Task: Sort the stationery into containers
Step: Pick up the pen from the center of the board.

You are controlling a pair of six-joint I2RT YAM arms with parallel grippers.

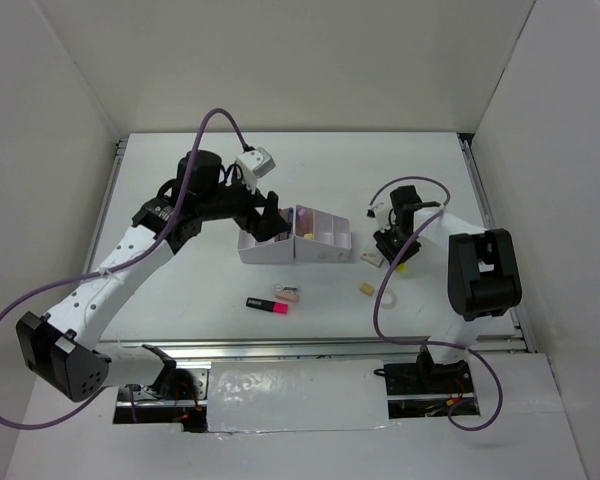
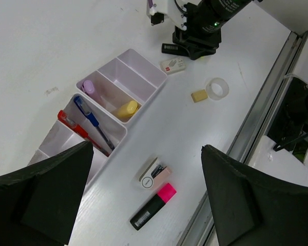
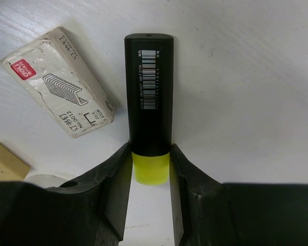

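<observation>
Staple box (image 3: 59, 82) with red "deli" label and "No.0012", black-yellow highlighter (image 3: 149, 97) with barcode, digits unreadable

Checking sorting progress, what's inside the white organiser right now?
The organiser holds a purple marker, a yellow stick, a blue pen and a red pen. Its far compartment looks empty; the left gripper's finger covers the nearest compartments.
</observation>
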